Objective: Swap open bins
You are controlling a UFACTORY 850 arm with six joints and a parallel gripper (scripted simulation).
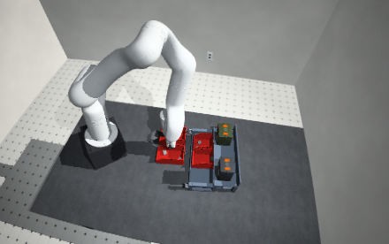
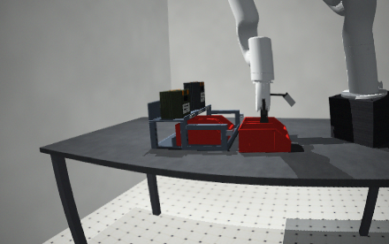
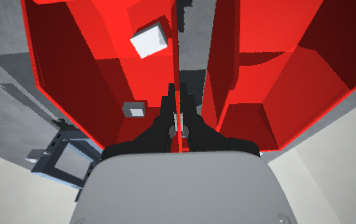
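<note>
Fingers [image 1: 171, 145] [image 2: 263, 117] nearly closed, pinching the parts bin's [image 1: 171, 156] [image 3: 107, 75] side wall on the counter [image 1: 133, 190] [image 2: 110, 137] beside the empty bin [image 1: 183, 132] [image 2: 265, 141] [image 3: 280, 75], so you're at pickup, I'd lift straight and level next

Dark green box [image 1: 225, 136] [image 2: 171, 105] and dark grey box [image 1: 226, 173] [image 2: 194, 92]: upright, apart, orange marks on tops; pale wall outlet [image 1: 209, 56] on grey wall [image 1: 256, 40]; pale floor [image 1: 261, 95] [image 2: 212, 209], dark dots in rows

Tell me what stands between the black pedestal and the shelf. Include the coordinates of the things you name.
Two red bins [image 1: 170, 161] [image 2: 265, 141] [image 3: 155, 75] stand side by side between the black pedestal [image 1: 110, 154] [image 2: 381, 128] and the shelf [image 1: 238, 152] [image 2: 185, 136] [image 3: 47, 159], as the top view shows.
</note>
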